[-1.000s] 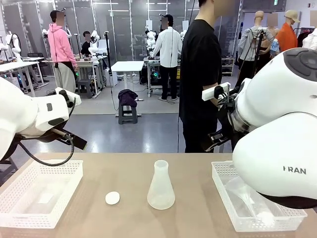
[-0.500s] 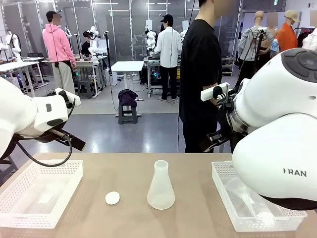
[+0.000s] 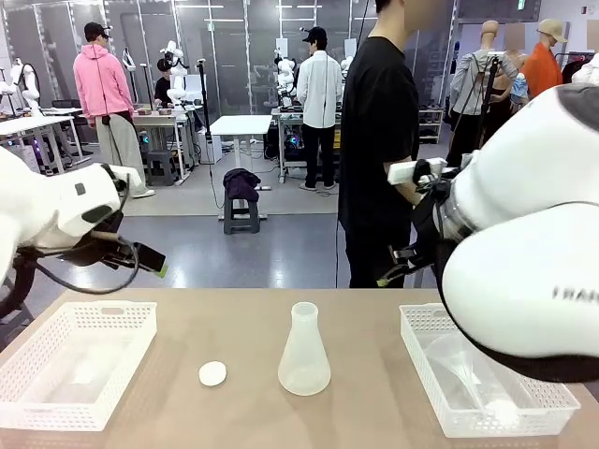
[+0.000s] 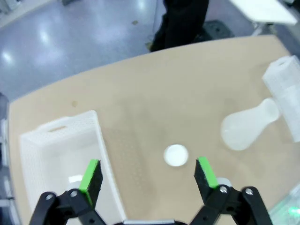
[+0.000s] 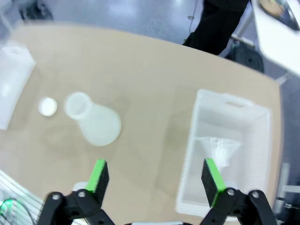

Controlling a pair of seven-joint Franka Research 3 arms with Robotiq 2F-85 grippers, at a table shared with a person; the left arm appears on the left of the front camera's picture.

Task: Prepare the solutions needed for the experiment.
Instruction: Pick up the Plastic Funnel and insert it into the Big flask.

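Tan tabletop (image 3: 374,318) carries a frosted flask (image 3: 304,351) upright at the middle, a white cap (image 3: 212,373) near its left, a left basket (image 3: 28,354) and a right basket (image 3: 418,351) at the ends. Whether liquid lies in the flask cannot be told. Left gripper (image 4: 147,168) and right gripper (image 5: 157,173) hang above, fingers spread, holding nothing.

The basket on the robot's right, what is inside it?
What looks like a see-through funnel lies in that basket. From the front, the right arm covers part of it.
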